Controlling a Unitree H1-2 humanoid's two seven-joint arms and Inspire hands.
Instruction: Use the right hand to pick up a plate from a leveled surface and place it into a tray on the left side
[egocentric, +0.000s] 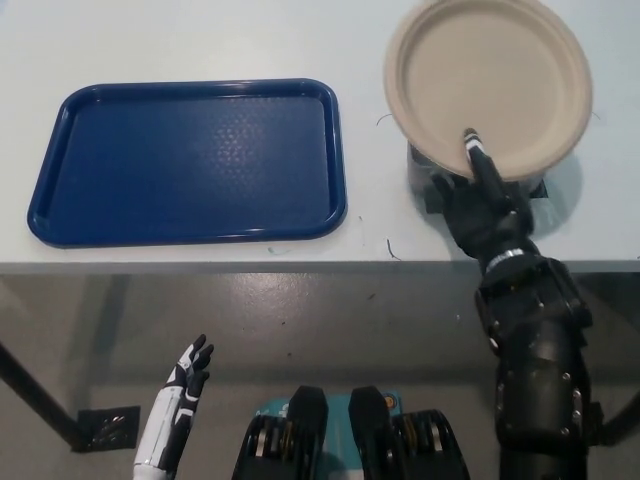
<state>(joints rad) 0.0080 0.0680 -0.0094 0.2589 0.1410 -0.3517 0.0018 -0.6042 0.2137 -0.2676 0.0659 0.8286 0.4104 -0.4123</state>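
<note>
1. The black right hand (484, 208) reaches in from the near right, over the near edge of the white table (200, 40), and pinches the near rim of the round beige paper plate (488, 85). One finger lies on top of the plate's inner surface; the rest of the hand sits under the rim.
2. The plate is at the far right of the scene, held above the table. It covers most of a small grey open-topped basket (420, 170), of which only the left wall and near edge show beneath the plate's near-left rim.
3. The rectangular dark blue plastic tray (190, 160) lies flat on the table at the left, well apart from the plate, with nothing in it.
4. The white left hand (185, 372) rests low at the near left, below the table edge and over the grey floor (330, 320), its fingers spread and holding nothing.
5. A few short dark marks (392, 248) show on the table between tray and basket.
</note>
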